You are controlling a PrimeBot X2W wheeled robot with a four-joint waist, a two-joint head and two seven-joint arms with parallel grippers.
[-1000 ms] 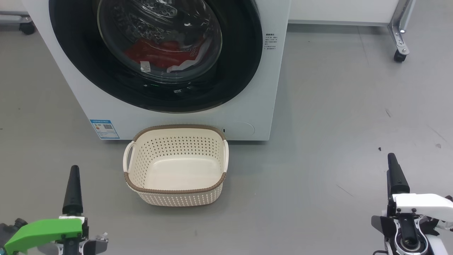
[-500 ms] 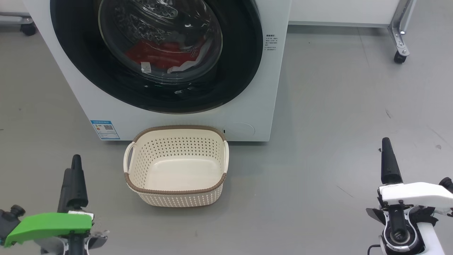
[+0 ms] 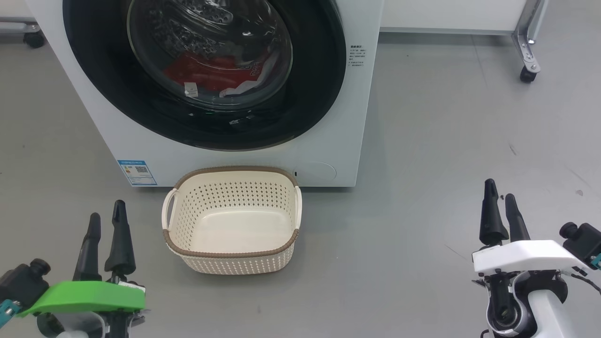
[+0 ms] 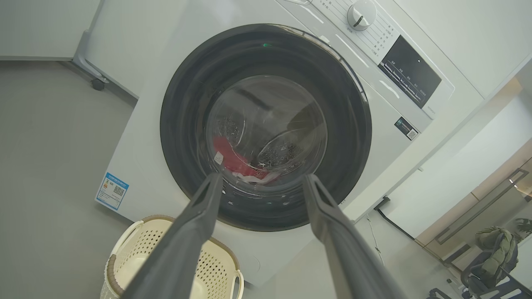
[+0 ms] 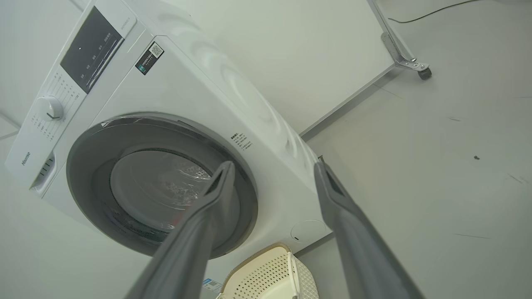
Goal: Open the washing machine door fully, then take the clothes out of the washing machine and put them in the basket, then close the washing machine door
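The white washing machine (image 3: 328, 141) stands ahead with its black-rimmed round door (image 3: 319, 70) closed flat against the front. Red and white clothes (image 3: 211, 72) lie inside, seen through the glass bowl. A cream basket (image 3: 232, 218) with a brown rim sits empty on the floor right below the door. My left gripper (image 3: 107, 211) hovers open at the lower left, beside the basket. At the lower right my right gripper (image 3: 500, 195) is open, well clear of the machine. The left wrist view looks at the door (image 4: 183, 124) and clothes (image 4: 245, 166) between spread fingers (image 4: 203, 199). The right wrist view shows the door (image 5: 83, 158) and the basket (image 5: 266, 274).
Grey floor surrounds the machine. A metal frame leg on a castor (image 3: 528, 72) stands at the far right, and another castor (image 3: 33, 37) at the far left. A white wall panel (image 3: 446, 14) runs behind. A chair draped with dark green cloth (image 4: 494, 249) sits off to one side.
Both wrists have turned, so each gripper now shows two fingers side by side where one showed a second ago. The right gripper has also risen and drifted left. Machine, door and basket are unmoved.
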